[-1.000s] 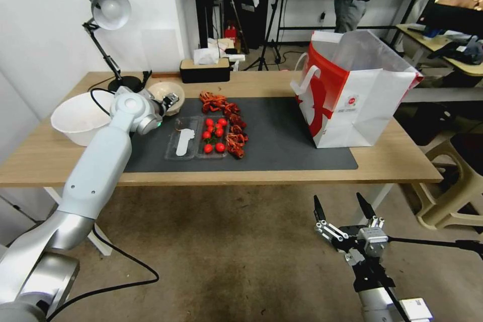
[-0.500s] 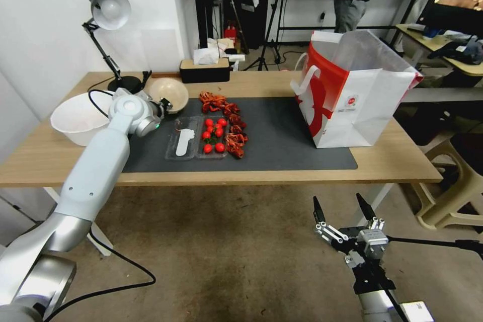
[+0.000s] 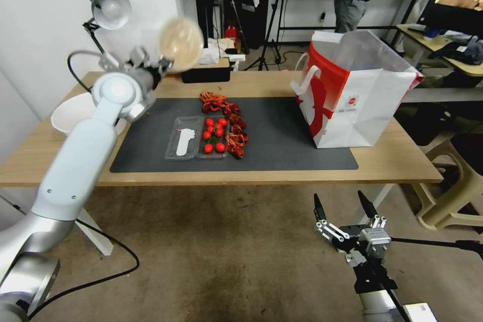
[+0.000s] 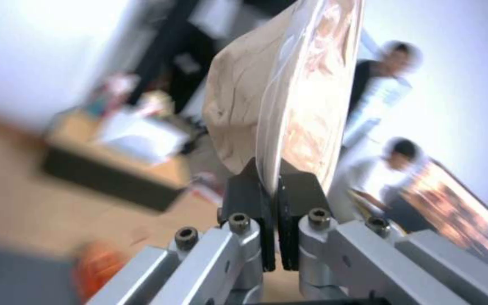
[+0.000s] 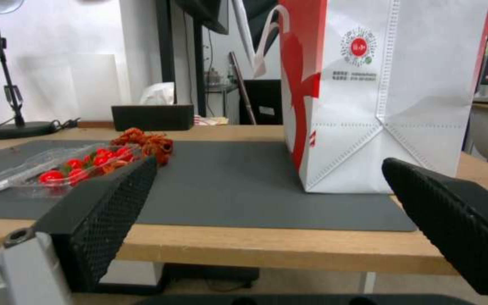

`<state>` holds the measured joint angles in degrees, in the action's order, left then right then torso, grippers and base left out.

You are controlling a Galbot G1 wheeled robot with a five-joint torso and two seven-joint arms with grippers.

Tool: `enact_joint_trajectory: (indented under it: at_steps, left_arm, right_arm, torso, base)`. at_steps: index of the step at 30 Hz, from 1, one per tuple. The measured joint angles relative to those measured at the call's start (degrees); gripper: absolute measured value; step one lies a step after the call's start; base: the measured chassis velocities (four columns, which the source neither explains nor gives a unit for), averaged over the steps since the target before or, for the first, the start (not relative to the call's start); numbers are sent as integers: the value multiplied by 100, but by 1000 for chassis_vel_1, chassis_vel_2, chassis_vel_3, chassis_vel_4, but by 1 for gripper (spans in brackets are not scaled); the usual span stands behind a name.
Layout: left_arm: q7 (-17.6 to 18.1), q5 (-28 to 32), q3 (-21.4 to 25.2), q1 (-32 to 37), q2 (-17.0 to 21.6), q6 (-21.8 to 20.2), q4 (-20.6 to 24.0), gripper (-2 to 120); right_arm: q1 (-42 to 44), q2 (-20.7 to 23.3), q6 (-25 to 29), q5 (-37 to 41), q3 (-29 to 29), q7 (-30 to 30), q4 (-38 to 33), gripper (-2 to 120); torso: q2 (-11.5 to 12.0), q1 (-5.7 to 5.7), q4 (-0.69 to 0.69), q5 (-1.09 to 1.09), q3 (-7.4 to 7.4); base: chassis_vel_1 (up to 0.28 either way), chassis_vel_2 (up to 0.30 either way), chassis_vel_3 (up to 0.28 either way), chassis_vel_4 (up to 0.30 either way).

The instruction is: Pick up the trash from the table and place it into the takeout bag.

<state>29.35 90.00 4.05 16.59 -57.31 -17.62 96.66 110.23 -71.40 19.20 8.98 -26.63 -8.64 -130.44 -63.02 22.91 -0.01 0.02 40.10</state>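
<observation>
The left pincer [image 3: 160, 66] pinches the beige bowl [image 3: 180, 44] by its rim, high above the bench [image 3: 382, 166]. That thin grip could slip mid-swing toward the takeout bag [image 3: 358, 93]. The right pincer [image 3: 343, 209] waits wide open.

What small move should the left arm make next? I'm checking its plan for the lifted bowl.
Probably carry the beige bowl rightward toward the open white-and-red paper takeout bag: the left gripper is clamped on its rim, above the table's far-left side, and the bag stands at the right end.

shiny beige bowl [image 3: 180, 44], wood-grain table [image 3: 251, 84], white paper takeout bag [image 3: 370, 105].
</observation>
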Motion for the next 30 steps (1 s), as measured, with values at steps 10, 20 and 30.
enact_joint_trajectory:
  at_steps: [10,20,30]
  left_arm:
    - [-937,-1417,-1555,-1312,-435,14,-140,0]
    - [-2044,-3366,-3473,-2453,-1072,448,-903,0]
    - [-2579,-4826,-4100,-2820,-1553,791,-1686,0]
  right_arm:
    - [112,-88,-14,-53,-132,5,-90,100]
    - [174,-235,16,-116,-208,23,-125,100]
    - [193,-361,129,-158,-250,43,-115,100]
  torso:
    - [0,1,-1,0,1]
    - [0,1,0,0,1]
    - [0,2,2,-3,1]
  base:
    - [0,0,0,0]
    - [0,0,0,0]
    - [0,0,0,0]
